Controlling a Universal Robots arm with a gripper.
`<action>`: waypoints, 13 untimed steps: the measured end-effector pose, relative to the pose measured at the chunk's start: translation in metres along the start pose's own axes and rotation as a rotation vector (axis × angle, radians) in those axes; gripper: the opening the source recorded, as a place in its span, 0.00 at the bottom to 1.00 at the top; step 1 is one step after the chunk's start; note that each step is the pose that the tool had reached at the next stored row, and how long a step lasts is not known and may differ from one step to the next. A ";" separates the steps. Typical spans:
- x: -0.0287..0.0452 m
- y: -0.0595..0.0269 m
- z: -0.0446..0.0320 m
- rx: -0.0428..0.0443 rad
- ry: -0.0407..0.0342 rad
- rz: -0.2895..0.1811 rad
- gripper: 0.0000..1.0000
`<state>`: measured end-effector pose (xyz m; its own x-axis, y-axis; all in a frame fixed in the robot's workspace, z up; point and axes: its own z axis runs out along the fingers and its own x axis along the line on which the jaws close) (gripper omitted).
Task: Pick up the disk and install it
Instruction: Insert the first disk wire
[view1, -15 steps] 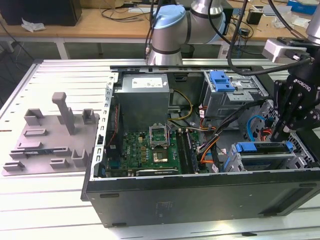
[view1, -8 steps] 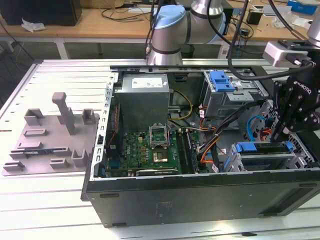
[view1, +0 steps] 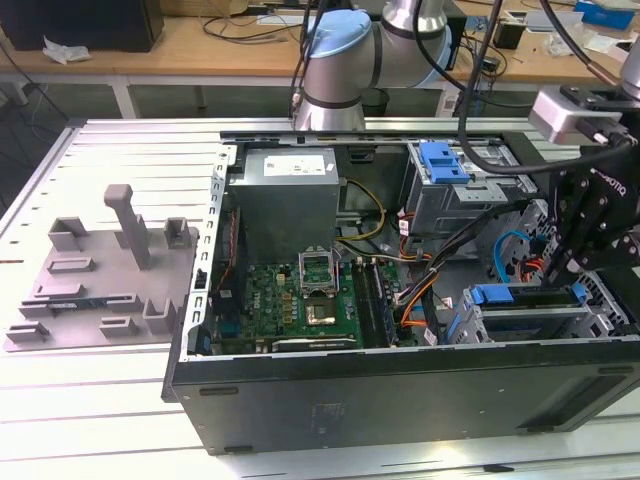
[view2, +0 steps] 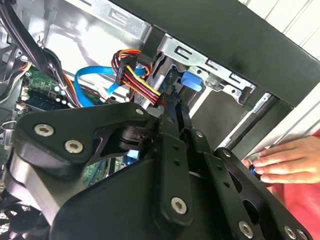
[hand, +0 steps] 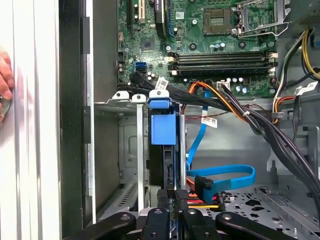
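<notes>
So the gripper (view1: 568, 268) sits at the exterior view's right end of the open case (view1: 400, 395), right over the lower drive cage (hand: 125, 97). In both wrist views its fingers (hand: 165, 201) are drawn in tight with barely a gap, which looks like a pinch on the narrow end of the disk (hand: 163, 125) rather than an empty close. The disk stands on edge in a cage slot between the metal rails, blue carrier tab toward the motherboard (hand: 220, 55). That's probably the point of holding it by the end: it can run along the rails while the fingers stay out of the cage and off the blue data cable (hand: 225, 175) and the red and yellow power lead (view2: 137, 80) just beside it. A person's hand (view2: 287, 162) rests on the table just outside the case wall, maybe steadying the box, but it's cut off at the frame edge. Being edge-on, the disk shows no label or silver face. How deep it sits in the slot is hard to judge, and the gripper body hides the actual contact spot in the second wrist view. The other blue bracket (view1: 443, 160) on the far cage is well apart from all this
</notes>
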<state>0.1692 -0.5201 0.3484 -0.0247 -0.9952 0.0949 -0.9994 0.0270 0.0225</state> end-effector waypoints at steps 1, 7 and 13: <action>0.0012 0.0005 0.0002 0.0006 -0.0058 -0.001 0.16; 0.0012 0.0006 0.0001 0.0008 -0.0060 -0.002 0.16; 0.0020 0.0006 0.0002 0.0006 -0.0160 -0.002 0.16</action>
<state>0.1685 -0.5221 0.3484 -0.0231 -0.9966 0.0789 -0.9994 0.0249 0.0221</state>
